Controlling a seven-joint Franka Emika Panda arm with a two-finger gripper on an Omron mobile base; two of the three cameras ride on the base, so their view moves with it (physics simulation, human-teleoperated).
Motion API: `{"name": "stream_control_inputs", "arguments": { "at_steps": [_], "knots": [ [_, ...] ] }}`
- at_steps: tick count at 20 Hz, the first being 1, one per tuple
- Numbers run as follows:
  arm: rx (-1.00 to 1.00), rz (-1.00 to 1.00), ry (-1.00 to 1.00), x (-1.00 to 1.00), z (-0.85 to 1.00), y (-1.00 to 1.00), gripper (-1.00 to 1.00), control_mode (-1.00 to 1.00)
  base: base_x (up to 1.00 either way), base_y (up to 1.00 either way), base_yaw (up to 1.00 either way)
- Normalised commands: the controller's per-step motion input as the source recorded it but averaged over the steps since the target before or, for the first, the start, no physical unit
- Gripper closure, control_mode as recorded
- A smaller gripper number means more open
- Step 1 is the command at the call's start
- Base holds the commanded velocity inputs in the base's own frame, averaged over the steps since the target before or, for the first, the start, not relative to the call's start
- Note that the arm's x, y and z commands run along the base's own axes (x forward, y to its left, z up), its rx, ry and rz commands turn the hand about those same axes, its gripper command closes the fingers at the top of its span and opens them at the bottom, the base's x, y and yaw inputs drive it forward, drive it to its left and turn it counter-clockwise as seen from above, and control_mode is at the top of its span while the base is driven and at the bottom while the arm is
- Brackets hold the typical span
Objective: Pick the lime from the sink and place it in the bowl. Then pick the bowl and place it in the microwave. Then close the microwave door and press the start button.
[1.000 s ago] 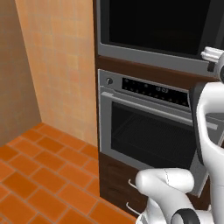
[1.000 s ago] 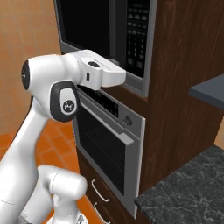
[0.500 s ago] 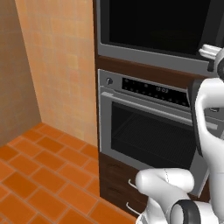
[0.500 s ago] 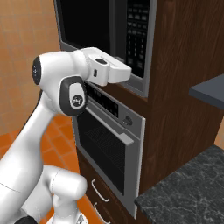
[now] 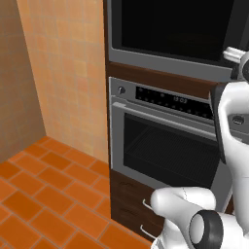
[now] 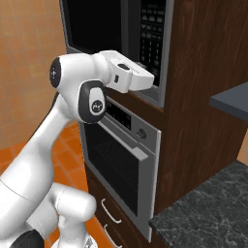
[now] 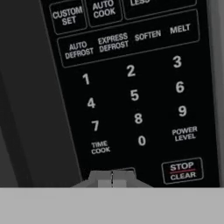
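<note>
— What has changed over the last second?

— The arm's elbow has swung up and the hand has pushed in closer to the microwave (image 6: 116, 43); the base and cabinets sit as they were.

— What does the hand camera give that the base cameras lack?

— The gripper (image 7: 112, 178) sits at the bottom edge, its fingertips (image 7: 103, 178) pressed together with a thin seam between them, right up at the keypad (image 7: 131, 87). They meet the panel just left of the STOP CLEAR button (image 7: 182, 170), below TIME COOK and the 0 key. Whether they actually touch it, I cannot tell.

— And from the right base camera?

— The white hand (image 6: 131, 77) reaches level to the control strip on the microwave's right side. The microwave door (image 6: 94, 29) lies flush, dark glass shut.

— Anything around it?

— Below is the steel oven (image 5: 160, 146) with its bar handle, then drawers (image 6: 114, 220). A dark stone counter (image 6: 208, 213) stands to the right, orange floor tiles (image 5: 44, 194) to the left.
</note>
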Motion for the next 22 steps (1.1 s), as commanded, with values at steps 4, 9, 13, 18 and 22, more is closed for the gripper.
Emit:
{"name": "stream_control_inputs", "arguments": {
  "at_steps": [4,9,13,18,22],
  "knots": [
    [0.17,0.03,0.0,0.04,-0.15,-0.18,1.0,-1.0,0.0,0.0,0.0],
    [0.21,0.09,0.04,0.62,-0.25,-0.01,1.0,-1.0,0.0,0.0,0.0],
    [0.17,0.22,-0.1,0.83,-0.02,-0.11,1.0,-1.0,0.0,0.0,0.0],
    [0.11,0.24,-0.29,0.41,0.0,-0.31,1.0,-1.0,0.0,0.0,0.0],
    [0.04,0.18,-0.36,0.05,0.02,-0.14,1.0,-1.0,0.0,0.0,0.0]
  ]
}}
